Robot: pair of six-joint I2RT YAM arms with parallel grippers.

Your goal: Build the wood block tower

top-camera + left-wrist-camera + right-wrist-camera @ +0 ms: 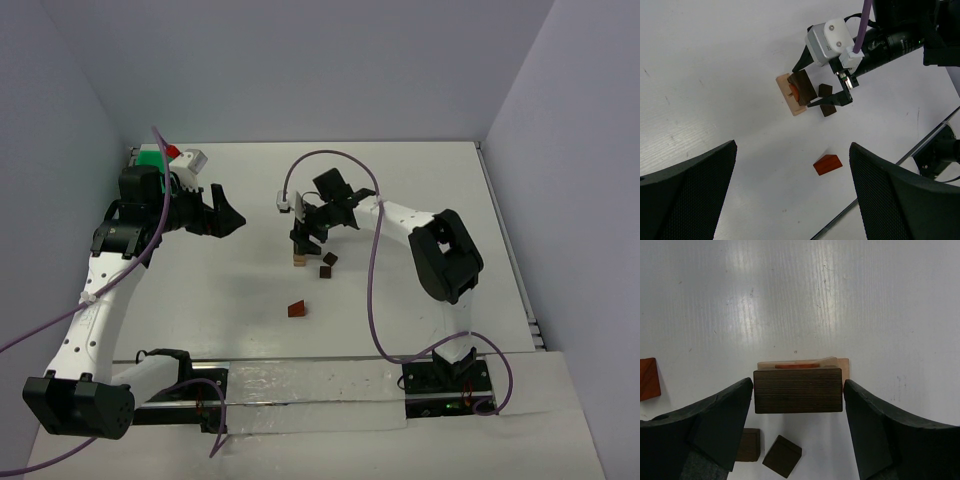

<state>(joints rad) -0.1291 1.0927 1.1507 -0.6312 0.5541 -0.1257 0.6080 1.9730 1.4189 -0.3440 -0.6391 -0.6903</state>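
The tower (299, 258) stands mid-table: a tan base (789, 102), a reddish-brown piece (797, 366) and a dark brown block (798, 395) on top. My right gripper (798, 384) is opening around that dark brown block, fingers at its two ends, releasing it on the stack. Two small dark brown cubes (749, 444) (782, 456) lie just beside the tower. A reddish-brown wedge (828, 164) lies alone nearer the arms, also in the top view (298, 309). My left gripper (792, 195) is open and empty, held high to the left of the tower (225, 215).
A bright green tray (150, 158) with a red part sits at the back left corner behind the left arm. Purple cables loop over both arms. Walls close the table on the left, back and right.
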